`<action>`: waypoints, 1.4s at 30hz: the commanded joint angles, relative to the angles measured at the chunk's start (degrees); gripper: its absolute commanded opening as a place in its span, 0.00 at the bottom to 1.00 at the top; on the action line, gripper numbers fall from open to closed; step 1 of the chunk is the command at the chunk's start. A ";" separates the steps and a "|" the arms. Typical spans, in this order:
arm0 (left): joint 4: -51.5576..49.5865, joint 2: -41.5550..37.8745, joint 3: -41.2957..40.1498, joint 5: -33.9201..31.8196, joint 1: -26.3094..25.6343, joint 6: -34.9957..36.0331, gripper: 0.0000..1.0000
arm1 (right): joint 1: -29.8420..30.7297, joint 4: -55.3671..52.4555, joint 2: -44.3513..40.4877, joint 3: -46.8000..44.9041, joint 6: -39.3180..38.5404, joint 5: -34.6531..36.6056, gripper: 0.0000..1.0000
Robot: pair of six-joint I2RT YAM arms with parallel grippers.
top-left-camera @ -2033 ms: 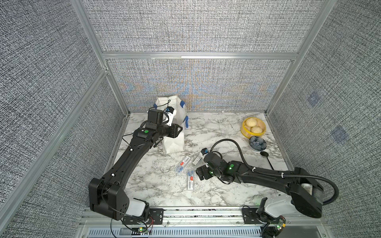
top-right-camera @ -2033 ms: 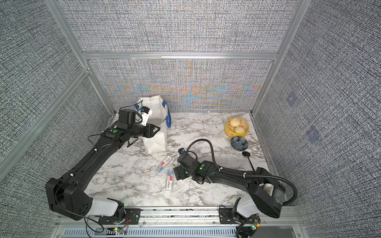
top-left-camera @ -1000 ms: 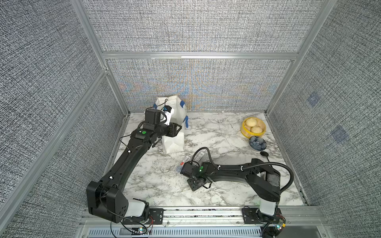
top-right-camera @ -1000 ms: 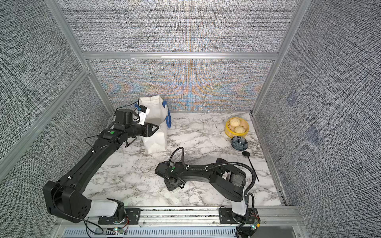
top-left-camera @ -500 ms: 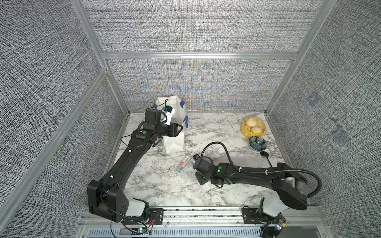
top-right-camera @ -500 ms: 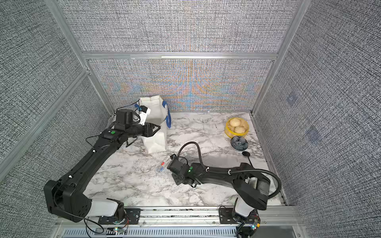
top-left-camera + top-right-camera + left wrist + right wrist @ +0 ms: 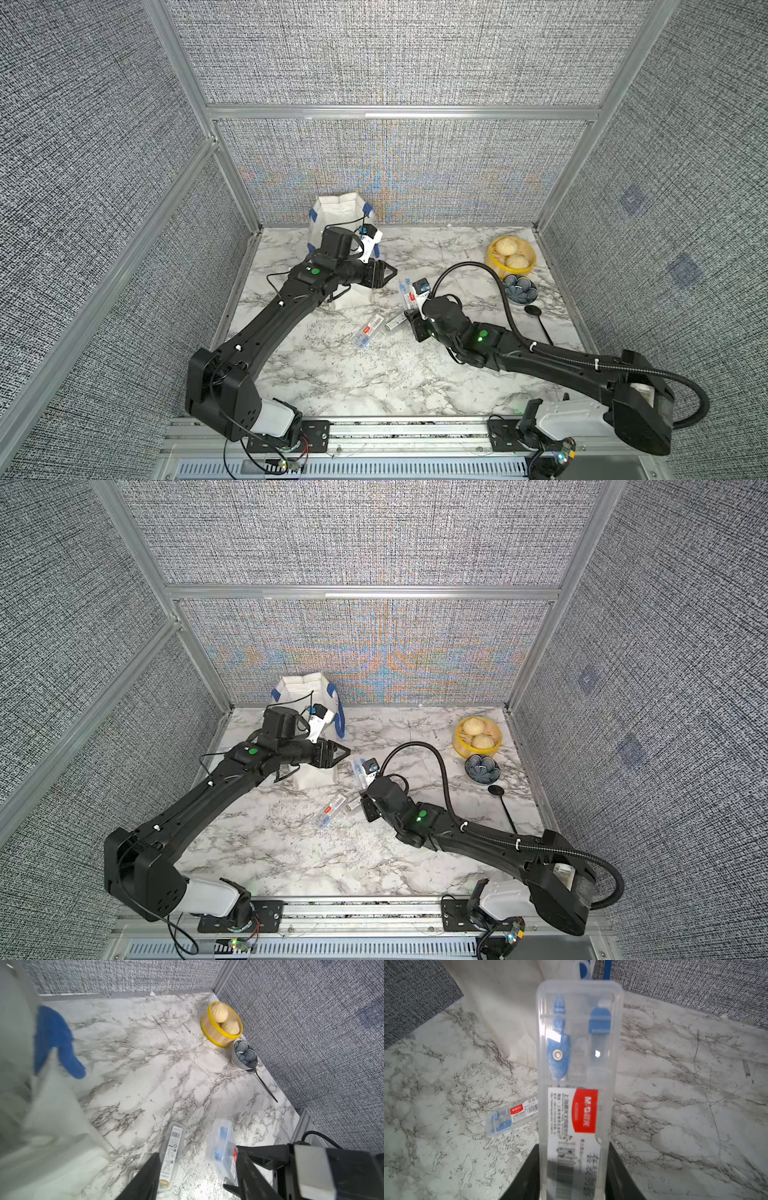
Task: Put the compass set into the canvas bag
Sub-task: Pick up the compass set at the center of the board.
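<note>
On the marble bench point(image 7: 332, 374), the canvas bag point(image 7: 340, 208) is stood upright by the back wall point(image 7: 395, 166), a clear-cased compass set point(image 7: 577, 1053) is pinched in the right claw point(image 7: 573, 1157) near it, and the left claw point(image 7: 197, 1159) is held spread and empty.

Bright, even light falls from above in both top views, and the black left robot arm point(image 7: 282, 313) throws only a soft, faint shadow on the white marble-patterned tabletop point(image 7: 332, 374). Rainbow moiré ripples across the grey woven back wall point(image 7: 374, 654). In the left wrist view the white fabric bag with a blue strap handle point(image 7: 47, 1130) is close and badly out of focus. In the right wrist view the clear plastic case holding a blue compass point(image 7: 579, 1059) carries small white glints, and its barcode end is smeared.
</note>
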 commanded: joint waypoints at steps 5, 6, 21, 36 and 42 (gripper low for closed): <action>5.03 4.56 2.02 3.51 -2.43 -2.97 0.61 | -1.15 3.24 -0.51 1.37 -1.90 -2.34 0.23; 5.42 5.05 2.23 3.98 -2.56 -3.28 0.61 | -1.25 3.27 -0.49 1.43 -1.91 -2.51 0.23; 6.33 6.39 3.21 5.99 -3.22 -5.67 0.32 | -1.68 4.06 -0.16 1.30 -0.96 -3.23 0.23; 5.32 6.98 4.28 5.46 -3.56 -5.45 0.18 | -1.86 3.60 -0.47 0.66 -0.48 -2.71 0.48; 5.41 6.98 4.98 4.25 -3.56 -5.34 0.15 | -1.89 3.36 -1.11 -0.78 -0.50 -3.01 0.76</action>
